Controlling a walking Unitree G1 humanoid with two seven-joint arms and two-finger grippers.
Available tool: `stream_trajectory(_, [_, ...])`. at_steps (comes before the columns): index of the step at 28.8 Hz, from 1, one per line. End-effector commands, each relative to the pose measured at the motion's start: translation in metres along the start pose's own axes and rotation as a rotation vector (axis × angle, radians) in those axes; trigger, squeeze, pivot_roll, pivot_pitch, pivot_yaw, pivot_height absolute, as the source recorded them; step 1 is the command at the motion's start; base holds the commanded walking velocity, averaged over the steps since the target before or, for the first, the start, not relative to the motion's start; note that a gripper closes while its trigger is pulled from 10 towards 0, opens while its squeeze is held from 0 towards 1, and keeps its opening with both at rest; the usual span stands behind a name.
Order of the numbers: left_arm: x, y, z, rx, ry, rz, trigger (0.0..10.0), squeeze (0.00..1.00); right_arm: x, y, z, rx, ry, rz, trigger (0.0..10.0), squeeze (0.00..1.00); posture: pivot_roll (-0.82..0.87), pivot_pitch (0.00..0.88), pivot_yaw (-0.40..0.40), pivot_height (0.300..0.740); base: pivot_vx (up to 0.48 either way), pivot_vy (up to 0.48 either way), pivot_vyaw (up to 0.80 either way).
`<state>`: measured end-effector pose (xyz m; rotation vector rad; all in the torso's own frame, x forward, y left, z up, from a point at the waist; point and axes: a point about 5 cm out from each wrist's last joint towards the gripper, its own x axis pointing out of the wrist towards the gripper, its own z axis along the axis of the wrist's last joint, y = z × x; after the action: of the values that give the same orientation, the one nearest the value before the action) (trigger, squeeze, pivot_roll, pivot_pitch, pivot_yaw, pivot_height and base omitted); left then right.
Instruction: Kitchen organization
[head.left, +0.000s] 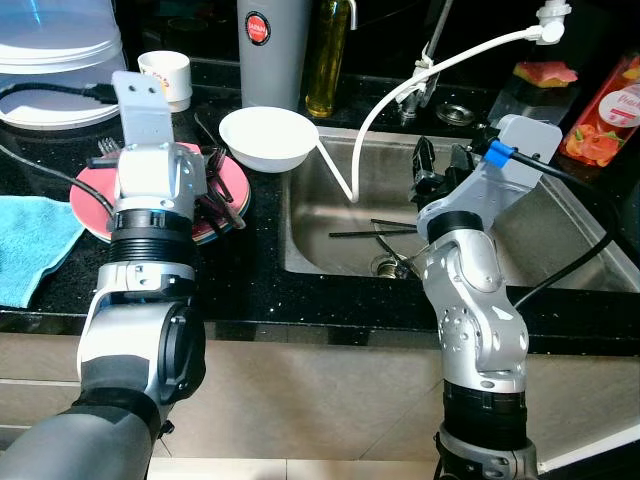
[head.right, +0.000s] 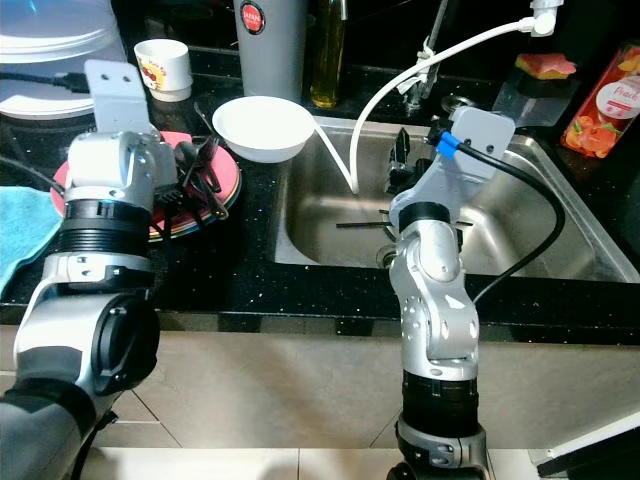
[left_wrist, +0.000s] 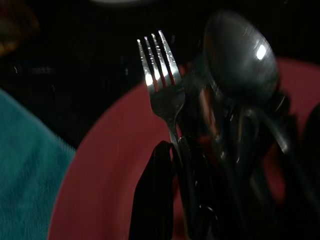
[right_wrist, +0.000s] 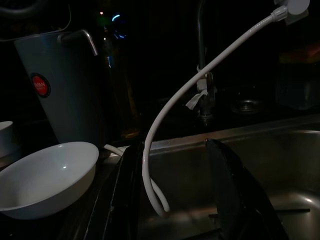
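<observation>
Left claw (head.left: 215, 195) down over the pink plate (head.left: 92, 205) on the desk (head.left: 260, 270), among the cutlery there — fork (left_wrist: 162, 82) and spoon (left_wrist: 242, 60) lie along its reach, heads pointing away from the wrist. One black finger (left_wrist: 152, 195) sits just beside the fork's handle; cannot tell whether it pinches anything. Right claw (right_wrist: 175, 192) spread, empty, held over the sink (head.left: 560, 250), where chopsticks (head.left: 375, 230) lie crosswise — the right arm is nearer them. White bowl (head.left: 265, 137) at the sink's edge

White bowl (head.right: 263, 128) beside steel sink (head.right: 520, 235)
</observation>
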<state>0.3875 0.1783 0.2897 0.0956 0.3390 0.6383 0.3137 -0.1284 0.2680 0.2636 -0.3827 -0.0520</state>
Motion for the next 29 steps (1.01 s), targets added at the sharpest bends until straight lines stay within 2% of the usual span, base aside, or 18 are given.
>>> stream_trajectory(1, [-0.011,-0.004,0.017,-0.018,-0.128,-0.008,10.0,0.0,0.0,-0.001,-0.002,0.003,0.015,-0.003,10.0,0.0,0.16,0.067,-0.082,0.74,0.0,0.0,0.0])
stream_trajectory(4, [-0.014,-0.003,0.023,-0.031,-0.176,-0.008,10.0,0.0,0.0,-0.001,-0.002,0.003,0.016,-0.004,10.0,0.0,0.16,0.067,-0.082,0.74,0.0,0.0,0.0])
stream_trajectory(6, [-0.021,-0.006,0.033,-0.042,-0.267,-0.042,10.0,0.0,0.0,-0.001,-0.002,0.003,0.016,-0.004,10.0,0.0,0.16,0.067,-0.082,0.74,0.0,0.0,0.0])
stream_trajectory(7, [-0.021,-0.006,0.033,-0.042,-0.267,-0.042,10.0,0.0,0.0,-0.001,-0.002,0.003,0.016,-0.004,10.0,0.0,0.16,0.067,-0.082,0.74,0.0,0.0,0.0])
stream_trajectory(8, [-0.031,-0.014,0.039,-0.06,-0.341,-0.139,10.0,0.0,0.0,-0.001,-0.002,0.003,0.015,-0.004,10.0,0.0,0.16,0.067,-0.082,0.74,0.0,0.0,0.0])
stream_trajectory(9, [-0.035,-0.017,0.04,-0.07,-0.362,-0.177,10.0,0.0,0.0,-0.001,-0.002,0.003,0.015,-0.004,10.0,0.0,0.16,0.067,-0.082,0.74,0.0,0.0,0.0])
stream_trajectory(11, [-0.05,-0.029,0.043,-0.157,-0.429,-0.412,10.0,0.0,0.001,-0.001,-0.002,0.002,0.015,-0.003,10.0,0.0,0.16,0.064,-0.081,0.74,0.0,0.0,0.0])
stream_trajectory(13, [-0.05,-0.029,0.043,-0.157,-0.429,-0.412,10.0,0.0,0.001,-0.001,-0.002,0.002,0.015,-0.003,10.0,0.0,0.16,0.064,-0.081,0.74,0.0,0.0,0.0])
stream_trajectory(15, [-0.069,-0.039,0.043,-0.224,-0.486,-0.671,10.0,0.0,0.001,-0.001,-0.003,0.002,0.014,-0.003,10.0,0.0,0.16,0.062,-0.081,0.74,0.0,0.0,0.0])
stream_trajectory(16, [-0.069,-0.039,0.043,-0.224,-0.486,-0.671,10.0,0.0,0.001,-0.001,-0.003,0.002,0.014,-0.003,10.0,0.0,0.16,0.062,-0.081,0.74,0.0,0.0,0.0])
stream_trajectory(21, [-0.086,-0.042,0.049,-0.283,-0.551,-0.833,10.0,0.0,0.001,-0.001,-0.002,0.003,0.011,0.0,10.0,0.0,0.16,0.055,-0.08,0.74,0.0,0.0,0.0])
stream_trajectory(23, [-0.088,-0.043,0.048,-0.284,-0.552,-0.859,10.0,0.0,0.001,-0.001,-0.002,0.003,0.01,0.0,10.0,0.0,0.16,0.053,-0.081,0.74,0.0,0.0,0.0])
stream_trajectory(24, [-0.094,-0.049,0.044,-0.273,-0.532,-0.939,10.0,0.0,0.001,0.0,-0.002,0.002,0.009,0.001,10.0,0.0,0.16,0.053,-0.081,0.74,0.0,0.0,0.0])
stream_trajectory(25, [-0.094,-0.049,0.044,-0.273,-0.532,-0.939,10.0,0.0,0.001,0.0,-0.002,0.002,0.009,0.001,10.0,0.0,0.16,0.053,-0.081,0.74,0.0,0.0,0.0])
stream_trajectory(27, [-0.099,-0.055,0.036,-0.262,-0.475,-1.041,10.0,0.0,0.002,0.0,-0.002,0.002,0.008,0.003,10.0,0.0,0.16,0.053,-0.081,0.74,0.0,0.0,0.0])
stream_trajectory(28, [-0.099,-0.055,0.036,-0.262,-0.475,-1.041,10.0,0.0,0.002,0.0,-0.002,0.002,0.008,0.003,10.0,0.0,0.16,0.053,-0.081,0.74,0.0,0.0,0.0])
stream_trajectory(29, [-0.107,-0.065,0.019,-0.195,-0.392,-1.184,10.0,0.0,0.002,0.0,-0.002,0.002,0.007,0.004,10.0,0.0,0.17,0.043,-0.078,0.74,0.0,0.0,0.0])
